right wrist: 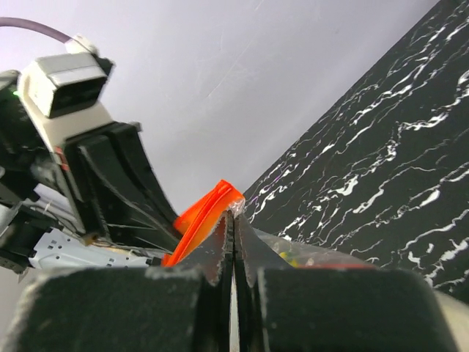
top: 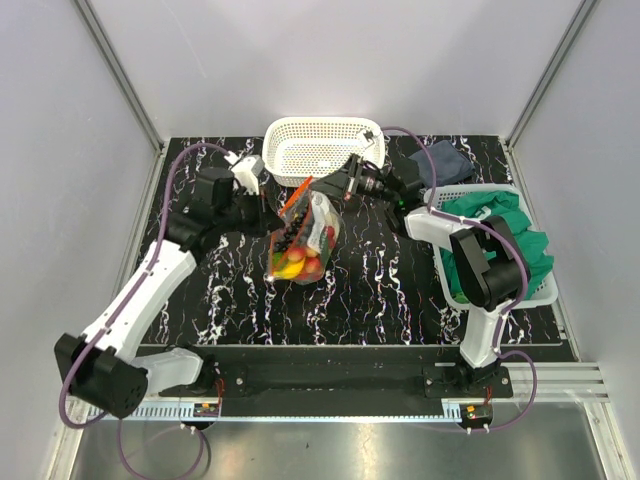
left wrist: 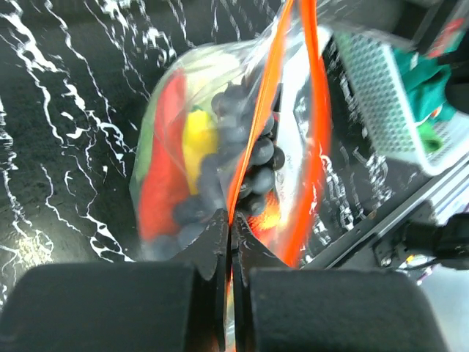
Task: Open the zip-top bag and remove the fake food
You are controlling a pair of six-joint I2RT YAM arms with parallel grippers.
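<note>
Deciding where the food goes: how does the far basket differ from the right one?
The far basket shows its bare lattice floor; the right basket is stuffed with green cloth. The far basket sits centred at the back edge; the right basket sits along the right edge, partly behind the right arm. Both are pale lattice plastic.

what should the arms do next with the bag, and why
Probably ease the left tool and right tool gently apart. Both are shut on the orange zip edge of the zip-top bag, and the fake food sits inside, so spreading the lips should widen the mouth.
</note>
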